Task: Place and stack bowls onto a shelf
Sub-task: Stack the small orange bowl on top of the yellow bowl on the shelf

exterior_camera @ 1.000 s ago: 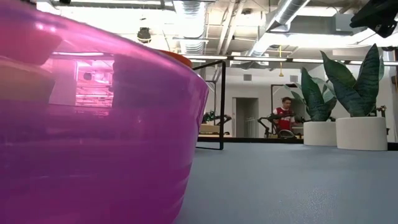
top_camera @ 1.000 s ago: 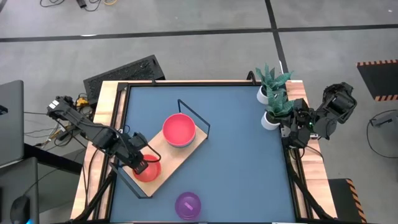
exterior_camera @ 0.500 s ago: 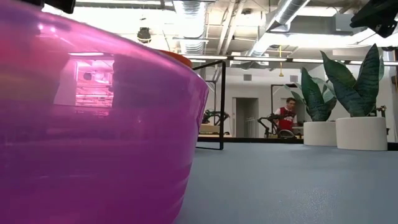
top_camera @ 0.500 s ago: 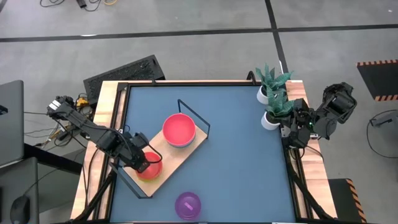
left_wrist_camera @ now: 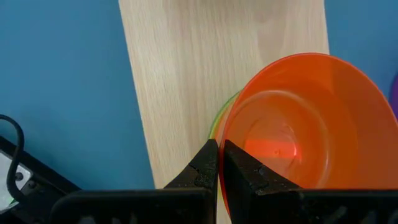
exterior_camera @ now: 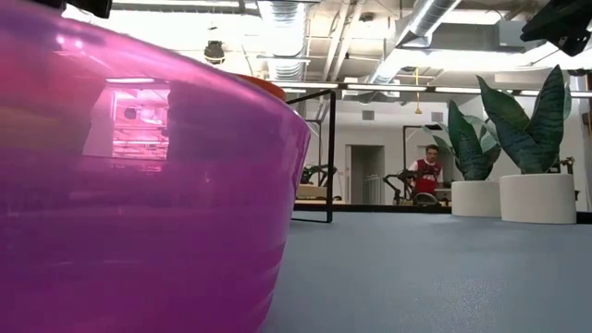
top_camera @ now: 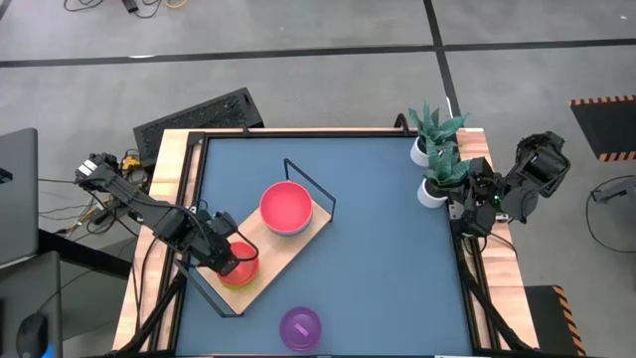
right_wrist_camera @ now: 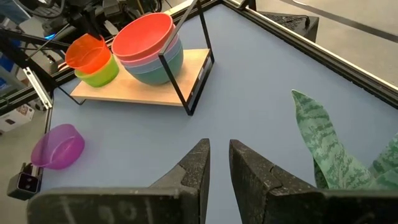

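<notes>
Gripping the rim of the small red bowl (left_wrist_camera: 305, 134), the left gripper (top_camera: 225, 262) has its jaws closed tight on the thin wall, at about 8 o'clock on the table (top_camera: 388, 249). This bowl sits tilted over a lime green bowl (right_wrist_camera: 99, 73), which stands on the near end of the shelf (top_camera: 283, 249); whether the two bowls touch fully I cannot tell. At the far end of the shelf, toward the table centre, a stack of large bowls (right_wrist_camera: 149, 46) stands, with a red one on top, a pink one under it and a blue one at the bottom. The purple bowl (top_camera: 300, 327) lies alone on the table at 6 o'clock, apart from the shelf. The right gripper (right_wrist_camera: 214, 163) waits at 3 o'clock, near two white plant pots (top_camera: 427, 171), with its jaws a little apart and holding nothing.
</notes>
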Controlling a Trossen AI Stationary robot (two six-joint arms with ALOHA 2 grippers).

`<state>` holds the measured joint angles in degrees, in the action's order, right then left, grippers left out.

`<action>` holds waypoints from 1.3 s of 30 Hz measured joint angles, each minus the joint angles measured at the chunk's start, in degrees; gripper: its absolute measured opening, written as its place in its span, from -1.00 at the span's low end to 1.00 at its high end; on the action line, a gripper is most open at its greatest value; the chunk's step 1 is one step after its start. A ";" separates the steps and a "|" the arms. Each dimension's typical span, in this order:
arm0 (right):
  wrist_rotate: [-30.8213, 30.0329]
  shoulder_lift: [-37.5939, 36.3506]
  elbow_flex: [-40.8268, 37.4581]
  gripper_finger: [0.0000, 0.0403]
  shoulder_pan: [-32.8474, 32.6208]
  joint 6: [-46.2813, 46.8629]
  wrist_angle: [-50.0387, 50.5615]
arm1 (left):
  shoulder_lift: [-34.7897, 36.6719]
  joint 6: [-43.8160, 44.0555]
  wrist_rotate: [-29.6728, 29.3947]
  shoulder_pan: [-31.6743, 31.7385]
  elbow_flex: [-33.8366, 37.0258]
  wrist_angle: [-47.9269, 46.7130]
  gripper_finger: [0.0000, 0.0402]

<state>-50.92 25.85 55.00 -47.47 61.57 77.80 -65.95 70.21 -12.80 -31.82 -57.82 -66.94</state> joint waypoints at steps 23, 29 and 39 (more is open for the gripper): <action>0.04 0.00 0.00 -0.56 -0.01 -0.09 0.26 | 0.00 3.44 -2.69 -3.42 0.00 -0.61 -1.00; 0.11 0.00 0.00 -0.56 0.00 -0.08 0.26 | -0.02 3.37 -2.05 -3.42 -0.02 -1.10 -1.00; 0.22 0.00 0.00 -0.56 -0.01 -0.08 0.26 | -0.02 3.11 -2.03 -3.42 -0.02 -1.07 -1.00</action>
<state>-50.70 25.85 55.00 -47.48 61.49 78.06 -65.98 73.32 -14.83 -35.24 -57.84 -68.01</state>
